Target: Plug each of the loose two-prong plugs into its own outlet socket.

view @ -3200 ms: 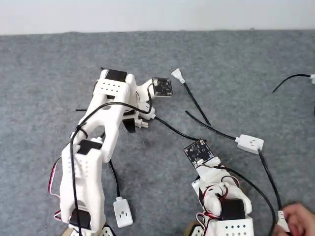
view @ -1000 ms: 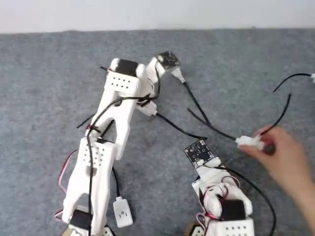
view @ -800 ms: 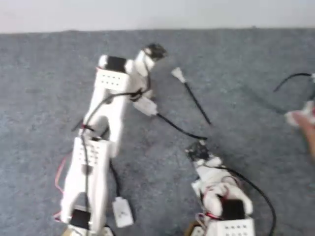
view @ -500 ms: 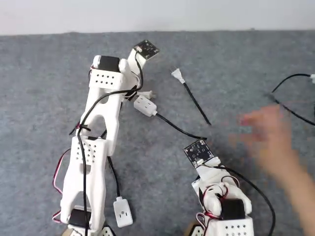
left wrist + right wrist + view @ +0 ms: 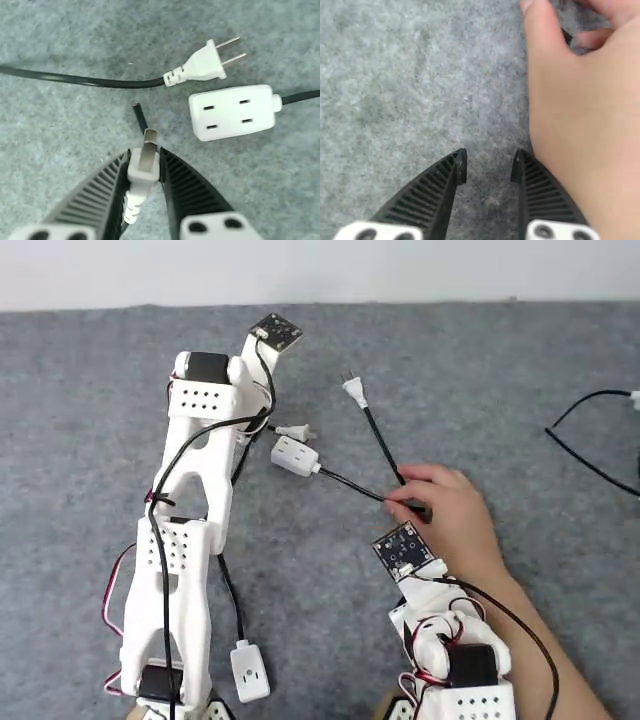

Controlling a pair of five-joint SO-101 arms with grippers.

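My left gripper (image 5: pixel 144 154) is shut on a white two-prong plug (image 5: pixel 142 170), prongs pointing forward above the carpet. Just ahead of it lie a loose white plug (image 5: pixel 205 62) on a black cable and a white outlet socket (image 5: pixel 232 112), face up. From above, that plug (image 5: pixel 295 430) and socket (image 5: pixel 295 455) sit beside the left arm's wrist. A second loose plug (image 5: pixel 353 390) lies farther out. A person's hand (image 5: pixel 450 515) pinches its black cable. My right gripper (image 5: pixel 490 157) is open over bare carpet, with the hand (image 5: pixel 575 100) close beside one finger.
Another white outlet socket (image 5: pixel 248 670) lies near the left arm's base. A black cable (image 5: pixel 590 430) loops in from the right edge. The person's forearm (image 5: pixel 540 640) crosses the near right of the grey carpet (image 5: pixel 90 440).
The left arm swung left and farther out, uncovering the socket and loose plug. A hand lifted the right-hand socket away, then came back and now pinches the cable. The right arm stayed put.
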